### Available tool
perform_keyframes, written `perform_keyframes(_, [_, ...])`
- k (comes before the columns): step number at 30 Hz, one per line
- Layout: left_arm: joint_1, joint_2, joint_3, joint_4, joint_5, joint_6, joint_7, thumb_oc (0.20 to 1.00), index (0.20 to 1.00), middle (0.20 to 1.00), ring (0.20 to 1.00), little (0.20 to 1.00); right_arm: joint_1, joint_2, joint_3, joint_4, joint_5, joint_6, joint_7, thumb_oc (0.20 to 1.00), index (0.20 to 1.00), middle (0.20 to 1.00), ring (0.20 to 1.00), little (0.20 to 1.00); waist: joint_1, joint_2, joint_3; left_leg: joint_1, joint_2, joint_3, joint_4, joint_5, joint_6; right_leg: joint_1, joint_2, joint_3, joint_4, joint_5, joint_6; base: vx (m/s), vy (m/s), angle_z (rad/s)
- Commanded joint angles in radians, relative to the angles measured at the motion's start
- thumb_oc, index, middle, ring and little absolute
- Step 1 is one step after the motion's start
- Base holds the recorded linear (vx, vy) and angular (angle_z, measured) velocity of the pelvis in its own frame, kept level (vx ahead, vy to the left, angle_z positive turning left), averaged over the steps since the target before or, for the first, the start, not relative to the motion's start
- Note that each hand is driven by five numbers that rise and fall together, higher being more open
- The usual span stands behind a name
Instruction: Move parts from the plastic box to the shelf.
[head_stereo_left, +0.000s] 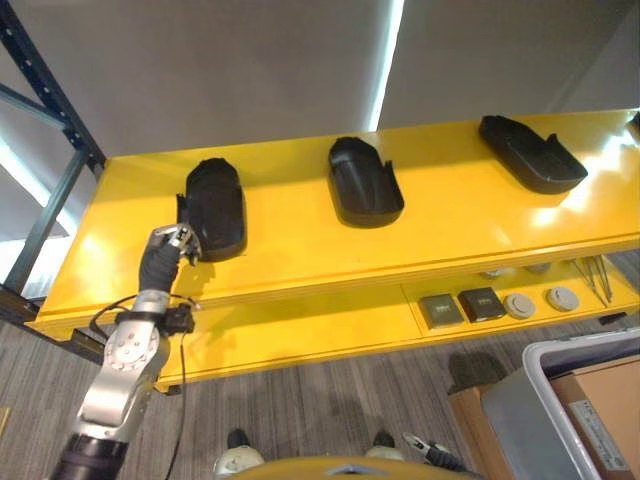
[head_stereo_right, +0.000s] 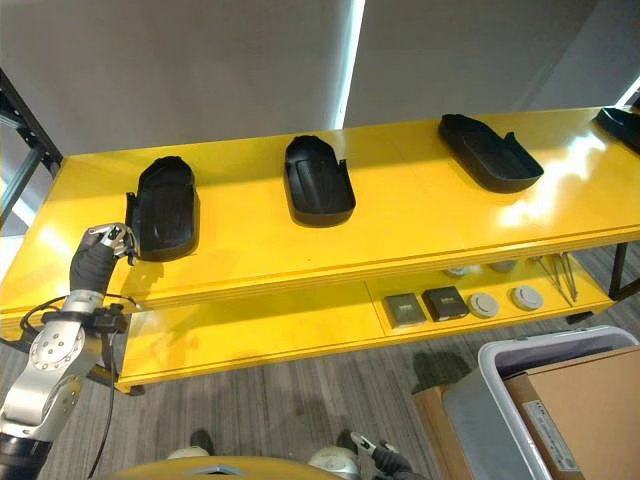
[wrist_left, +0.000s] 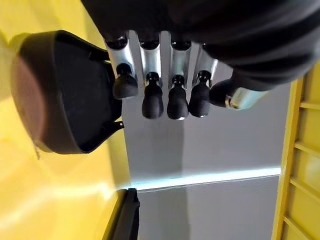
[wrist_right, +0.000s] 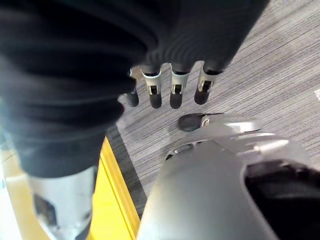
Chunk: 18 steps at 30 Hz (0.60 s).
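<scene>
You see 4 black parts (head_stereo_left: 365, 183) spaced along the yellow shelf (head_stereo_left: 300, 250), your left robot hand (head_stereo_left: 178, 240) nearly closed, empty, just beside the leftmost part (head_stereo_left: 214, 208).

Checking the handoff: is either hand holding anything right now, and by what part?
Nothing is held. The left hand hangs empty, fingers nearly closed, beside the leftmost black part on the yellow shelf. The right hand hangs empty over the floor.
</scene>
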Motion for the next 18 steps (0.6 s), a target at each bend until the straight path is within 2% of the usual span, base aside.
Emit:
perform_keyframes(1, [-0.073,0.027,0.002,0.069,0.013,-0.029,0.068,0.200,0.200,0.200,0.200,0.200,-0.015,-0.009,0.012,-0.048,-0.009,-0.009,0.004,1.000,1.000,1.000,1.000,1.000,-0.009,-0.030,0.027,-0.047,0.025,-0.008,0.160,-0.119,0.044,-0.031,-0.024,0.006,0.096,-0.067,-0.017,0.02,-0.009,-0.03])
perform_keyframes(5, [-0.104,0.013,-0.017,0.121,0.026,-0.026,0.059,0.200,0.200,0.200,0.200,0.200,-0.017,-0.015,0.013,-0.045,-0.016,-0.005,0.009,1.000,1.000,1.000,1.000,1.000,-0.022,-0.032,0.030,-0.053,0.029,-0.002,0.172,-0.123,0.045,-0.042,-0.024,0.015,0.108,-0.071,-0.017,0.00,-0.005,-0.12])
perform_keyframes(9, [-0.096,-0.003,-0.017,0.115,0.003,-0.001,0.052,0.200,0.200,0.200,0.200,0.200,-0.007,-0.016,0.001,-0.049,-0.028,-0.008,0.017,1.000,1.000,1.000,1.000,1.000,-0.027,-0.032,0.037,-0.053,0.028,-0.001,0.174,-0.125,0.046,-0.045,-0.025,0.019,0.107,-0.068,-0.015,-0.01,-0.002,-0.07])
perform_keyframes(18, [-0.063,-0.014,-0.025,0.126,0.007,0.002,0.022,0.200,0.200,0.200,0.200,0.200,0.005,-0.013,-0.004,-0.081,-0.048,0.009,0.025,1.000,1.000,1.000,1.000,1.000,-0.029,-0.034,0.041,-0.052,0.028,0.001,0.177,-0.128,0.048,-0.044,-0.027,0.021,0.110,-0.068,-0.016,0.00,0.000,0.00])
